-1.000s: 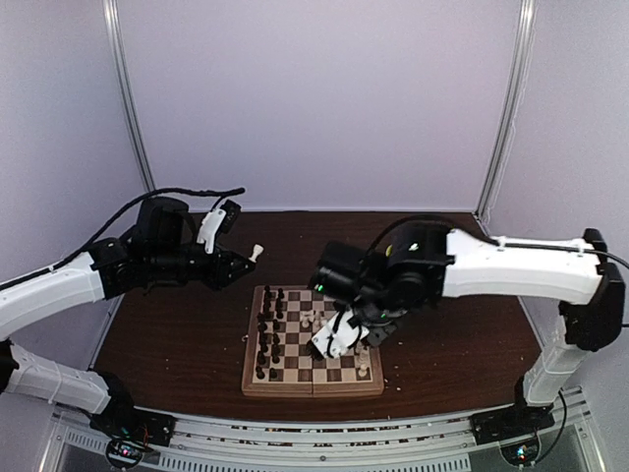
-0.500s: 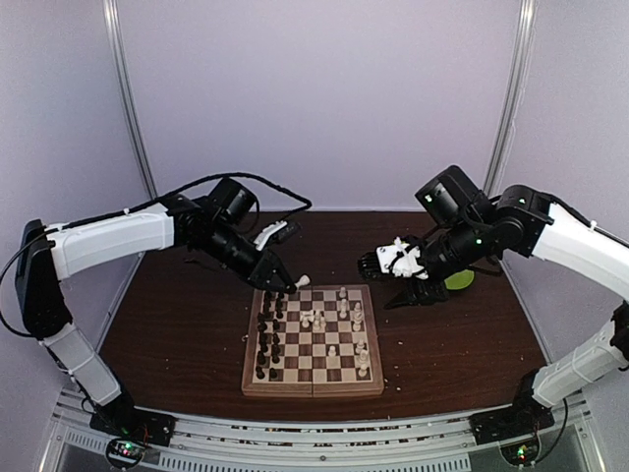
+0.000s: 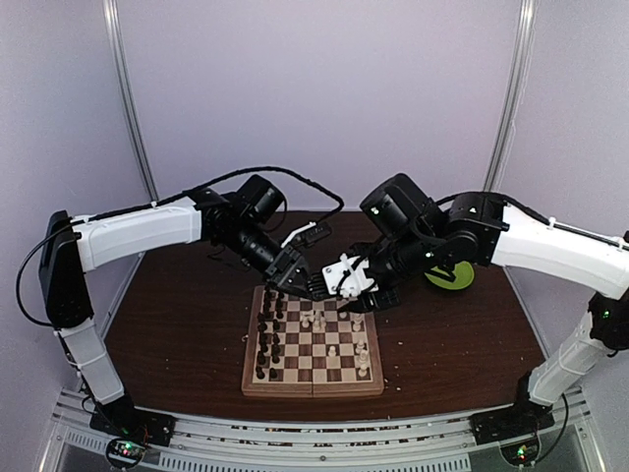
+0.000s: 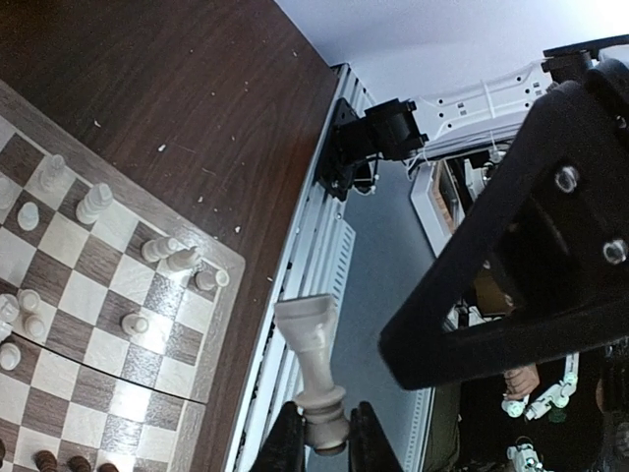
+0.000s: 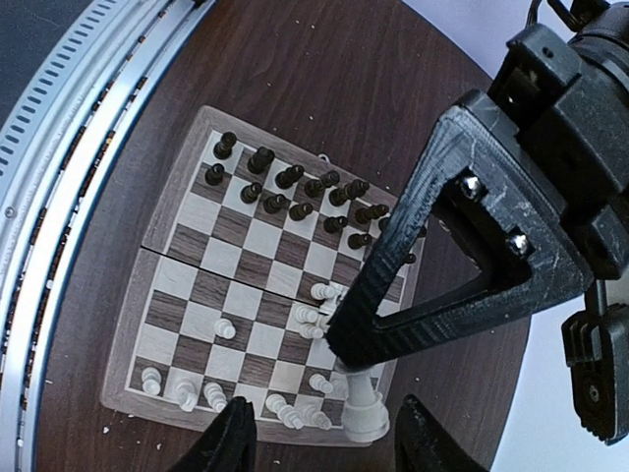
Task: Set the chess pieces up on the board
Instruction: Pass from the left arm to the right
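Left tool (image 4: 322, 440) was clamped on the head of a white chess piece (image 4: 309, 344), base pointing out, held up off the board (image 3: 295, 390). Right tool (image 5: 326, 435) had its fingers spread wide either side of that piece (looked like a handover, so the right arm could place it on its own half). Dark pieces (image 3: 267, 339) stood in two rows on the board's left, white pieces (image 3: 356, 320) scattered on the right. The board lay flat on the worktop (image 3: 167, 334).
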Robot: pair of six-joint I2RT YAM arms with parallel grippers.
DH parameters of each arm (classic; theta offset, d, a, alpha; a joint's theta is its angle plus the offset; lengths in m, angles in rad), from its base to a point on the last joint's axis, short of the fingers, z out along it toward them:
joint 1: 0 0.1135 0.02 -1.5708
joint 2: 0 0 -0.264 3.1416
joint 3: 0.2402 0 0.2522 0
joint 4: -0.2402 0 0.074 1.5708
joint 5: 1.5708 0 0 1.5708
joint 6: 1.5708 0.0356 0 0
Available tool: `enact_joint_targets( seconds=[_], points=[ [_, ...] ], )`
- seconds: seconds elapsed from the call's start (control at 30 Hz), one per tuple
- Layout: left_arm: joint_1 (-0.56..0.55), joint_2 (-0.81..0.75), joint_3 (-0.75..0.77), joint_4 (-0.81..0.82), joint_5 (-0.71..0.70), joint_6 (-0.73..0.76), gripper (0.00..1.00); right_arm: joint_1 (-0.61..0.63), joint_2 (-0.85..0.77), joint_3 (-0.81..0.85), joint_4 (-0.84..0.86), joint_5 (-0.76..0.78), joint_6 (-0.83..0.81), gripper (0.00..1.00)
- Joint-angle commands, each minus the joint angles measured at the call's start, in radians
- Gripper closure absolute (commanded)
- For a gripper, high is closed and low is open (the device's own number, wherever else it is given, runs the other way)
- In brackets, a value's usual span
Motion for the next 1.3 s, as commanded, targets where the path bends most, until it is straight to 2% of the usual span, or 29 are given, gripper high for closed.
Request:
enact_joint_targets(
  seconds=[0.0, 0.33, 0.4, 0.57, 0.83, 1.0, 1.13, 1.2, 1.27],
  points=[
    [-0.013, 0.011, 0.033, -0.003, 0.09, -0.011, 0.96, 0.021, 0.025, -0.019, 0.055, 0.129, -0.042, 0.52],
    [-0.029, 0.008, 0.037, -0.031, 0.101, 0.017, 0.96, 0.031, 0.032, -0.07, 0.082, 0.212, -0.055, 0.57],
    [-0.029, 0.009, 0.039, -0.032, 0.103, 0.02, 0.97, 0.031, 0.031, -0.078, 0.082, 0.214, -0.054, 0.61],
    [-0.03, 0.014, 0.043, -0.031, 0.099, 0.023, 0.96, 0.031, 0.026, -0.084, 0.087, 0.206, -0.037, 0.77],
    [-0.029, 0.024, 0.061, -0.031, 0.093, 0.031, 0.94, 0.031, -0.002, -0.105, 0.107, 0.161, -0.003, 0.86],
    [-0.027, 0.014, 0.078, -0.031, 0.056, 0.048, 0.81, 0.011, 0.001, -0.102, 0.105, 0.118, 0.041, 0.88],
    [-0.019, -0.062, 0.071, -0.004, -0.1, 0.083, 0.68, -0.041, -0.01, -0.095, 0.098, -0.014, 0.124, 0.88],
    [-0.017, -0.128, 0.032, 0.072, -0.191, 0.087, 0.63, -0.075, -0.025, -0.093, 0.098, -0.107, 0.177, 0.88],
    [-0.017, -0.214, -0.045, 0.225, -0.26, 0.081, 0.63, -0.112, -0.038, -0.091, 0.1, -0.205, 0.233, 0.88]
  ],
)
